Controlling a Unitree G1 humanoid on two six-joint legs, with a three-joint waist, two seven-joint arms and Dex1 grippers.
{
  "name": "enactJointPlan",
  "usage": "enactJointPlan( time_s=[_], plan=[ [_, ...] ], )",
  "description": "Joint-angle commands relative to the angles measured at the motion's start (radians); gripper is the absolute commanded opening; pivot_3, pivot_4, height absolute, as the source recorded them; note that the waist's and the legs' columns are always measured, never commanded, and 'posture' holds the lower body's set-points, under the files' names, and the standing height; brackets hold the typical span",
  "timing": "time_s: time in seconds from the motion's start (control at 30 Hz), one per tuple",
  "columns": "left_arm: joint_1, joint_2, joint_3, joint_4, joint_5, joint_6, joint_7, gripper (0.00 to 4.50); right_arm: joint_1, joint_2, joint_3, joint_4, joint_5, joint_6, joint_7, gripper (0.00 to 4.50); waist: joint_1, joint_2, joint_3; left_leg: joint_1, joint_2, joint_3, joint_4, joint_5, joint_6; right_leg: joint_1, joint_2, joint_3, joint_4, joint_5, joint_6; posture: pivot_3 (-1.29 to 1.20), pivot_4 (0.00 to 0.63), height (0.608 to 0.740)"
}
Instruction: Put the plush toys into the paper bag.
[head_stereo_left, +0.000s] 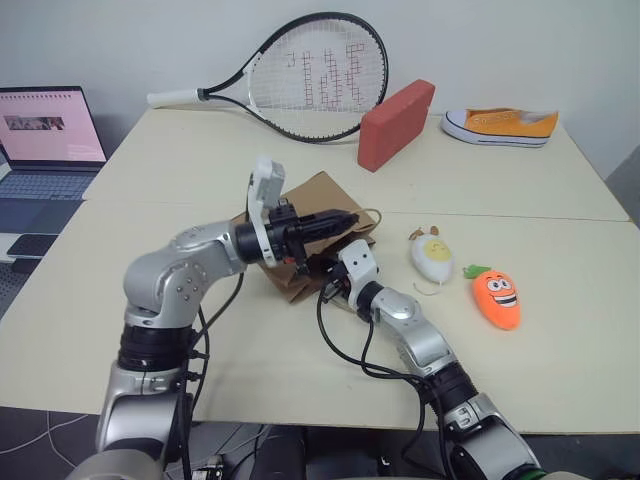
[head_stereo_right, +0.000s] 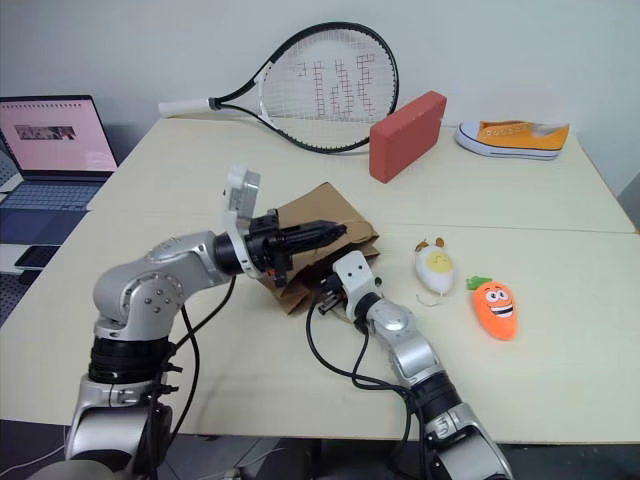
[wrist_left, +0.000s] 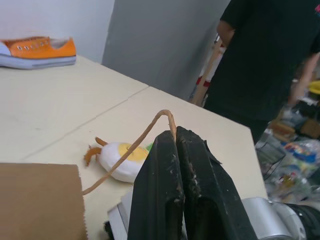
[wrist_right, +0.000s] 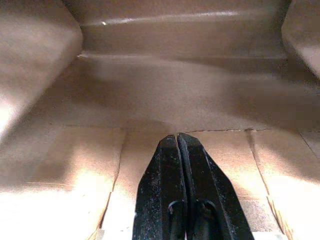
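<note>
Head views: paper bag (head_stereo_left: 318, 205) lies on its side mid-table (head_stereo_left: 200, 330), mouth toward the near edge. Left gripper (head_stereo_left: 345, 219) points rightward over the bag, fingers pressed together on a thin tan handle loop (head_stereo_left: 372, 216). Right gripper's tip is hidden inside the bag mouth; right wrist (head_stereo_left: 358, 268) sits at the opening. White egg toy (head_stereo_left: 431, 257) lies right of the bag, apart from it; carrot toy (head_stereo_left: 497, 297) lies further right and slightly nearer. Both toys are outside the bag. Far side: tennis racket (head_stereo_left: 310, 80), red block (head_stereo_left: 396, 124), orange sneaker (head_stereo_left: 500, 125). Laptop (head_stereo_left: 45, 140) stands off the table's left.

Left wrist view: black fingers (wrist_left: 165, 190) are closed with the handle loop pinched at their tips. Egg toy lies just beyond; sneaker is far back. A person in black (wrist_left: 270, 55) stands past the table corner.

Right wrist view: right gripper (wrist_right: 177, 142) is closed on nothing, surrounded by the bag's brown inner walls (wrist_right: 175, 95)
</note>
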Motion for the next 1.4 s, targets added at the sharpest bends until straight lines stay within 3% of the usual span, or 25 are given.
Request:
enactJointPlan(
  time_s=[0.03,0.3,0.57,0.8,1.4],
  plan=[
    [-0.077,0.040,0.030,0.011,0.072,-0.108,0.002,0.00,0.016,0.003,0.001,0.035,-0.012,0.051,-0.003,0.03,-0.001,0.000,0.000,0.000,0.001,0.000,0.000,0.000,0.000,0.000,0.001,0.000,0.000,0.000,0.000,0.00,0.150,0.740],
    [-0.236,0.100,0.030,0.103,0.201,-0.289,-0.015,0.00,0.034,0.006,0.016,0.026,-0.030,0.079,0.009,0.03,-0.004,0.000,-0.001,0.001,0.006,0.000,-0.002,0.000,0.000,0.000,0.006,0.000,-0.001,0.000,-0.002,0.00,0.150,0.740],
    [-0.276,0.095,0.006,0.127,0.288,-0.395,-0.021,0.00,0.031,0.010,0.017,0.029,-0.034,0.086,0.011,0.03,-0.004,0.000,-0.001,0.001,0.007,0.001,-0.003,0.000,0.000,-0.001,0.006,0.000,-0.001,0.000,-0.002,0.00,0.150,0.740],
    [-0.190,0.085,-0.039,0.102,0.325,-0.421,-0.042,0.00,0.014,0.015,0.008,0.038,-0.035,0.086,0.008,0.03,-0.006,0.000,-0.001,0.001,0.007,0.001,-0.003,0.000,0.000,-0.001,0.007,0.000,-0.001,0.000,-0.002,0.00,0.150,0.740],
    [-0.095,0.060,-0.027,-0.024,0.212,-0.286,-0.053,0.00,0.020,-0.002,-0.021,-0.052,-0.007,0.106,0.034,0.03,-0.004,0.000,-0.001,0.001,0.008,0.001,-0.003,0.000,0.000,-0.001,0.008,-0.001,-0.001,0.000,-0.002,0.00,0.150,0.740]
  ],
)
